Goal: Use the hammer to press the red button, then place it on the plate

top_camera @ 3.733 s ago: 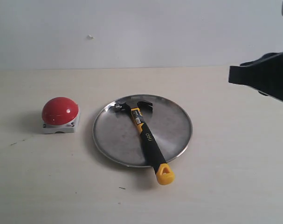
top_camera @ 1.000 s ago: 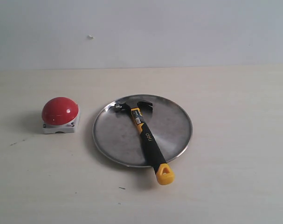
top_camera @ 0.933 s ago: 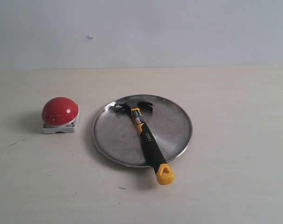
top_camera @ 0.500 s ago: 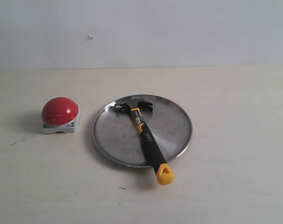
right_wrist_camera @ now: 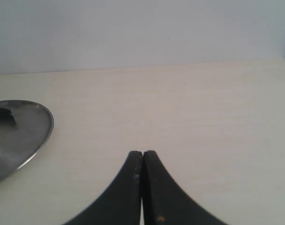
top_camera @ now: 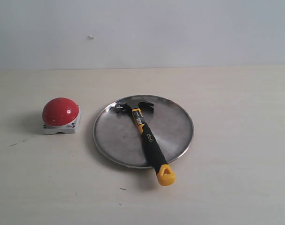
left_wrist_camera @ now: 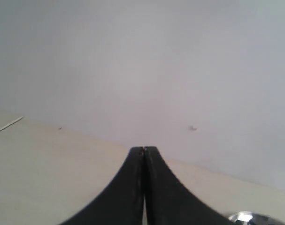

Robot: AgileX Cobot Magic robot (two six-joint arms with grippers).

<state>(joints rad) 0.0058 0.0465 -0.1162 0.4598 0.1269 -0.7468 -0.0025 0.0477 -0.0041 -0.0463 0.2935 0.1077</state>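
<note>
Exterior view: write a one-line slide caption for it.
The hammer lies across the silver plate, its yellow handle end past the rim; the red button stands apart on the table.

Pale counter (top_camera: 241,154) open right of round silver metal plate (top_camera: 176,123). Narrow gap separates plate from red dome button (top_camera: 60,111). Black-and-yellow claw hammer (top_camera: 149,140) lies across plate, yellow end overhanging near rim.

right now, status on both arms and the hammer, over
Left gripper and right gripper: jaws shut, empty. Hammer lying across the plate, yellow end past the rim. Red button beside the plate, nothing in the way.
</note>
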